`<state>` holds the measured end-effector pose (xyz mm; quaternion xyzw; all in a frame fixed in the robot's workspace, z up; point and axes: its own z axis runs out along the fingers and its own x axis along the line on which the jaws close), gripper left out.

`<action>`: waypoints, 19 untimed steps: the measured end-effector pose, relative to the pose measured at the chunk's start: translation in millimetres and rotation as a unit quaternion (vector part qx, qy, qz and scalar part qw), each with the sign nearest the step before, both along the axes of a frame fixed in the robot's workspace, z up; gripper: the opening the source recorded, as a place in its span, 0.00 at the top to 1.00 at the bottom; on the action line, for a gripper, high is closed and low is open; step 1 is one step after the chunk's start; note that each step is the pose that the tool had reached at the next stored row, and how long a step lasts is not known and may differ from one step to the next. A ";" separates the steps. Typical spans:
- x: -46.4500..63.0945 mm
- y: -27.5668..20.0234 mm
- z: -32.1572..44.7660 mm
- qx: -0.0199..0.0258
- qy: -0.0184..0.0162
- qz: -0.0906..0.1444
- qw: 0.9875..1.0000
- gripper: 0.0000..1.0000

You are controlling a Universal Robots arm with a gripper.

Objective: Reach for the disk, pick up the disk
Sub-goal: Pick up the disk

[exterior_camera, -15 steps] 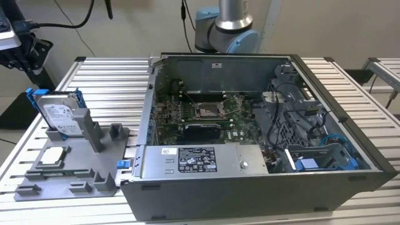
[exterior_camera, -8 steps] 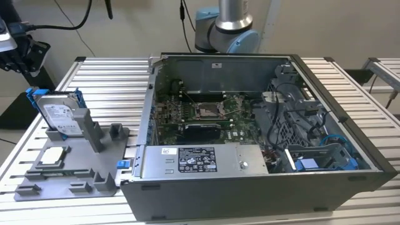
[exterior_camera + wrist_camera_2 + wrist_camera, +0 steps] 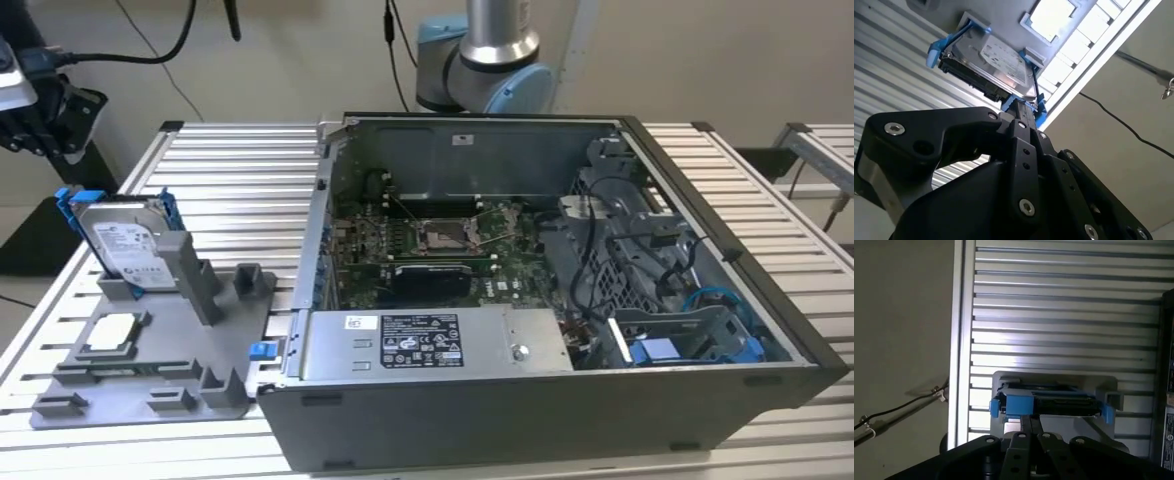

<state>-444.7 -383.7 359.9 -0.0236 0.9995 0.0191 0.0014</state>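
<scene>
Presently found the gripper (image 3: 1024, 111) closed in both wrist views, with black fingers (image 3: 1023, 131) pressed together and clamped on nothing. Lined up with the disk (image 3: 996, 60), overlapping one corner of its bright blue bracket (image 3: 936, 50) in the second wrist view; contact not confirmed there. Placed by the exterior view well apart from the disk (image 3: 130, 245), with the gripper (image 3: 40, 120) at roughly eleven o'clock of it, beyond the table edge.

Recorded the disk as a silver hard drive with a white label, standing upright on edge in a slot of a grey plastic fixture (image 3: 174, 375). Logged a small square silver CPU chip (image 3: 111, 333) lying flat on the same fixture, at six o'clock of the disk and near it. Noted the fixture resting on a slatted aluminium table (image 3: 240, 170).

Observed an open computer case (image 3: 534, 430) at three o'clock of the fixture, just beside it. Inside: a green motherboard (image 3: 400, 255) with a CPU socket (image 3: 445, 235) near its centre, a power supply (image 3: 434, 345) at six o'clock of the socket, a blue drive bay (image 3: 674, 350) at four o'clock. Sighted the arm's base joint (image 3: 487, 60) at twelve o'clock of the case, and a dark cable (image 3: 899, 409) trailing over the floor beside the table.
</scene>
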 end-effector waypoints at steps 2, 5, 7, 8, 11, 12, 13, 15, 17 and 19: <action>0.0 0.0 -0.1 0.000 0.000 0.017 1.000 1.00; 0.0 0.0 0.0 0.000 0.000 0.045 0.999 1.00; 0.0 0.0 -0.1 0.000 0.000 0.063 0.998 1.00; 0.0 0.0 0.0 0.000 0.000 0.072 0.997 1.00; 0.0 0.0 -0.1 0.000 0.000 0.091 0.996 1.00; 0.1 0.0 0.0 0.000 0.000 0.096 0.995 1.00; 0.0 0.0 0.0 0.000 0.000 0.102 0.995 1.00; 0.1 0.0 -0.1 0.000 0.000 0.114 0.994 1.00; 0.1 0.0 -0.1 0.000 0.000 0.130 0.992 1.00; 0.0 0.0 -0.1 0.000 0.000 0.147 0.989 1.00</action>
